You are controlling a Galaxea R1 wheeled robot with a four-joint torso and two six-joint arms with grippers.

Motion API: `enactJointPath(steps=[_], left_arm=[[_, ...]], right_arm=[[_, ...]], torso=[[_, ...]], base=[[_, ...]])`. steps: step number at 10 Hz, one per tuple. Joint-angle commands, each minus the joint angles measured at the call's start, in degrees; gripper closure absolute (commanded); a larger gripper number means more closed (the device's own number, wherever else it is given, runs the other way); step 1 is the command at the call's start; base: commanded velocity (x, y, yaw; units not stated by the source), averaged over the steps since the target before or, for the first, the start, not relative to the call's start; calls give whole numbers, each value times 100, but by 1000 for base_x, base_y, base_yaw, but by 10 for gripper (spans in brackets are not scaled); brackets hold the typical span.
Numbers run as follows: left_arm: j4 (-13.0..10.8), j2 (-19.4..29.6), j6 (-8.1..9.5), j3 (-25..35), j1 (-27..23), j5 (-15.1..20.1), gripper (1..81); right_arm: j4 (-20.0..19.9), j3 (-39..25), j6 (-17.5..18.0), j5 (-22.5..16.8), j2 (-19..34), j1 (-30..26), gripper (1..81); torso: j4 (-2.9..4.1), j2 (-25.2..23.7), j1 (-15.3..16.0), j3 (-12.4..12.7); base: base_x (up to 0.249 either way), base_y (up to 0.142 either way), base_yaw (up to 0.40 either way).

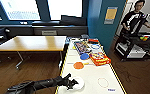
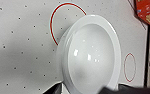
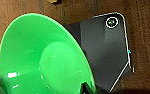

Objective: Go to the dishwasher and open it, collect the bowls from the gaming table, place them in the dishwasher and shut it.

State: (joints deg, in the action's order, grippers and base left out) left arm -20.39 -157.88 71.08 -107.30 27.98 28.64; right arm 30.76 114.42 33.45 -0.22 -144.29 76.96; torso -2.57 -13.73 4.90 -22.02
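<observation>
While set at the near end of the long white yellow-trimmed bench [image 1: 96,75]: shallow round white dish [image 1: 77,83], left fingers [image 1: 72,83] at its rim, grip uncertain. Large lime-green plastic bowl [image 3: 41,60] at the right wrist, apparently carried for the dishwasher; hold uncertain.

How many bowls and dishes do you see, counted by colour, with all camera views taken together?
White: 1, the white dish on the gaming table
Orange: 1, the orange bowl
Blue: 1, the blue bowl
Green: 1, the green bowl in the right wrist view
Total: 4
</observation>
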Motion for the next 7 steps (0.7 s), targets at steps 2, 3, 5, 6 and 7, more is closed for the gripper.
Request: enactJointPath(steps=[2, 3, 5, 6, 7], left_arm=[[-35, -208, 407, -97, -745, 134, 10], [-44, -262, 406, -194, -666, 134, 10], [-52, -315, 371, -335, -525, 134, 10], [-52, -332, 354, -370, -464, 125, 10], [-52, -341, 336, -371, -420, 134, 10]], right_arm=[[71, -176, 4, -110, 143, -272, 811], [71, -176, 4, -110, 143, -273, 811], [71, -193, 4, -110, 134, -299, 811], [71, -193, 4, -110, 134, -308, 811], [71, -202, 4, -110, 134, -317, 811]], torso=[[0, 0, 0, 0], [0, 0, 0, 0], [0, 0, 0, 0], [0, 0, 0, 0], [0, 0, 0, 0]], base=[[0, 0, 0], [0, 0, 0], [0, 0, 0], [0, 0, 0], [0, 0, 0]])
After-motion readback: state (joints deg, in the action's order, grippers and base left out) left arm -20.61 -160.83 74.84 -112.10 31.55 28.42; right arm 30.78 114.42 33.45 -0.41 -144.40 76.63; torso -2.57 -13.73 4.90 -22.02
